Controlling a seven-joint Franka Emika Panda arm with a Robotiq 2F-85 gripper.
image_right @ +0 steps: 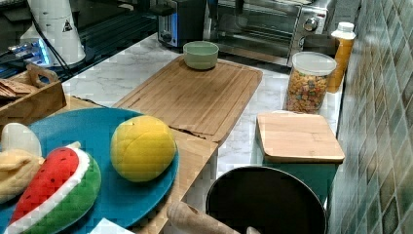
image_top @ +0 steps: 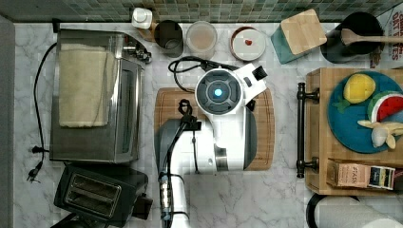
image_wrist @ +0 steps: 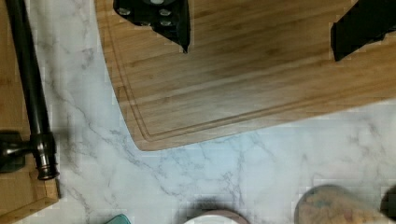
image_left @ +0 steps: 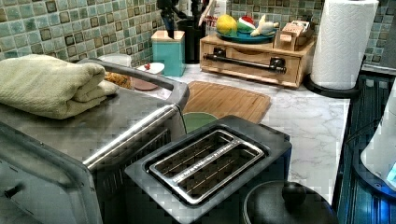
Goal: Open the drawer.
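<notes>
The drawer (image_left: 254, 69) is the light-wood front of a low box at the top view's right, and it looks pushed in. Its long black bar handle (image_top: 300, 129) runs on two posts along the front, seen also as the handle (image_left: 243, 61) in the left view and the handle (image_wrist: 29, 88) in the wrist view. My gripper (image_wrist: 261, 51) is open, its two black fingers (image_wrist: 168, 21) set wide apart above the grooved cutting board (image_wrist: 243, 79), with nothing between them. It hangs a short way off from the handle, not touching it. In the top view my arm's wrist (image_top: 218, 92) covers the gripper.
A blue plate (image_top: 342, 128) of toy fruit and a small carton (image_top: 361, 175) sit on the box. A green bowl (image_right: 200, 54), toaster oven (image_top: 95, 95), toaster (image_left: 205, 163), cereal jar (image_right: 305, 80), teal box (image_top: 297, 35), black pot (image_top: 359, 38) and paper towel roll (image_left: 343, 42) ring the marble counter (image_top: 280, 199).
</notes>
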